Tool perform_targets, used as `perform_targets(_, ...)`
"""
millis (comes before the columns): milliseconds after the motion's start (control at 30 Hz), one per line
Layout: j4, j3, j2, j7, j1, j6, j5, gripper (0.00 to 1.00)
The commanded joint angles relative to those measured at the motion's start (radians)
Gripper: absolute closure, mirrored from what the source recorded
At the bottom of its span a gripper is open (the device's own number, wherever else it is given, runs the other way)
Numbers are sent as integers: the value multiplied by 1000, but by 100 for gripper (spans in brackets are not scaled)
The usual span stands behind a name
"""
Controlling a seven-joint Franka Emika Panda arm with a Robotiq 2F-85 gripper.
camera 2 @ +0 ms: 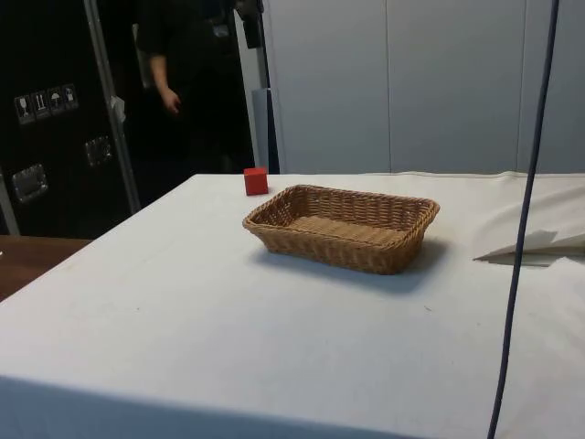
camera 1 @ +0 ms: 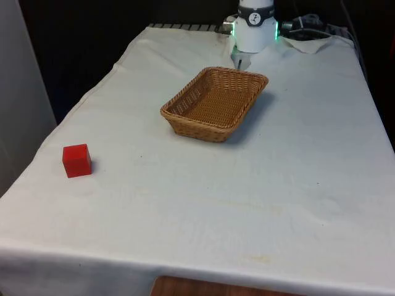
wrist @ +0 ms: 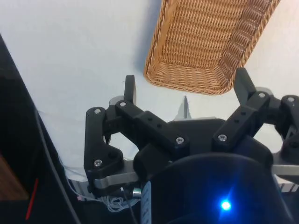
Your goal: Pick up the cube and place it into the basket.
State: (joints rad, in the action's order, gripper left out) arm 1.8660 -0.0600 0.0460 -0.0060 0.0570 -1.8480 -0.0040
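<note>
- The tool [wrist: 184,86] hangs with its two fingers [wrist: 130,88] spread wide and nothing between them, above bare cloth just short of the basket's near end.
- The red cube [camera 1: 76,160] sits on the tabletop [camera 1: 247,203] at about 8 o'clock from the wicker basket [camera 1: 185,98], well apart.
- The basket's far end is cut off in the wrist view.
- A person [camera 2: 178,73] stands behind the tabletop, head cropped.

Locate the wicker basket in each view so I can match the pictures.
Front view: basket sits past mid-table, toward the far end.
Side view: basket at mid-table, red cube behind it near the far edge.
Wrist view: basket lies on the white cloth beyond the open fingers.
Shared landmark: the white cloth.
</note>
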Motion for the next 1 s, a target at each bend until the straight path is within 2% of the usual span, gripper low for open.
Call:
perform_targets(0,-10,-1,10,2,-1,-2,-6,0)
perform_targets(567,-44,-20,69,3,-10,-60,-40,0)
perform_targets(967,-80,-59,142,-13,-21,-112,-47,0)
